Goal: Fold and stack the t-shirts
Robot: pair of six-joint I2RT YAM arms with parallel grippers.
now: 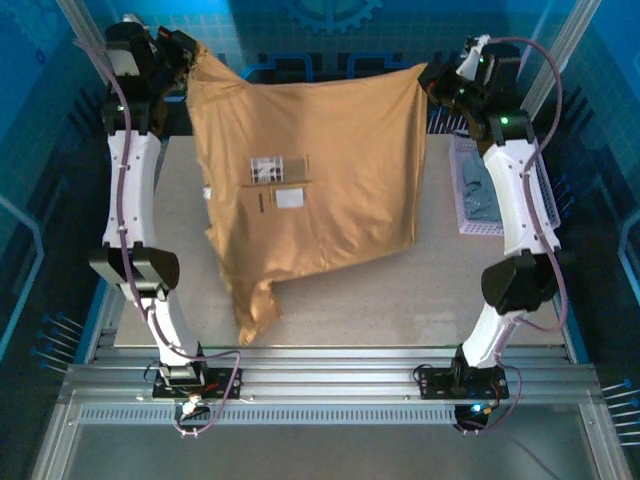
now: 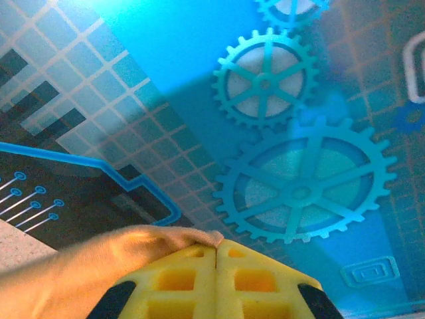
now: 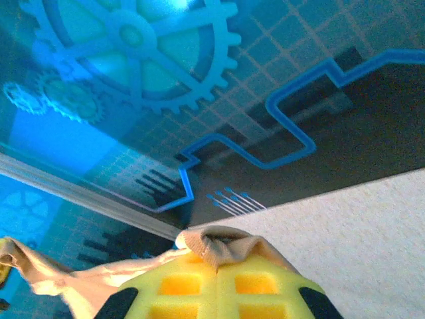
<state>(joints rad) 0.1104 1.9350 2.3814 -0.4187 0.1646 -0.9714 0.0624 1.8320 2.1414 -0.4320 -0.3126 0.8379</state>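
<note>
Two arms of mine start at the near edge of the table [image 1: 430, 290]. Closest to them, left of centre, the tan t-shirt [image 1: 300, 200] ends in a bunched lower corner down by the tabletop; can't tell if it touches. Further out the shirt hangs spread btwn my claws, w/ a white and brown printed graphic approx mid-cloth. On the table's right side sits the lavender basket [image 1: 462, 222] w/ the grey-blue t-shirt [image 1: 482, 195] crumpled inside. Farthest & highest, my left claw [image 1: 187, 52] is clamped on one top corner of the tan shirt and my right claw [image 1: 432, 80] on the other. Wrist cams show the yellow pads [image 2: 176, 279] pressed together, tan cloth pinched at the tips, same on the R side [image 3: 179, 286]
</note>
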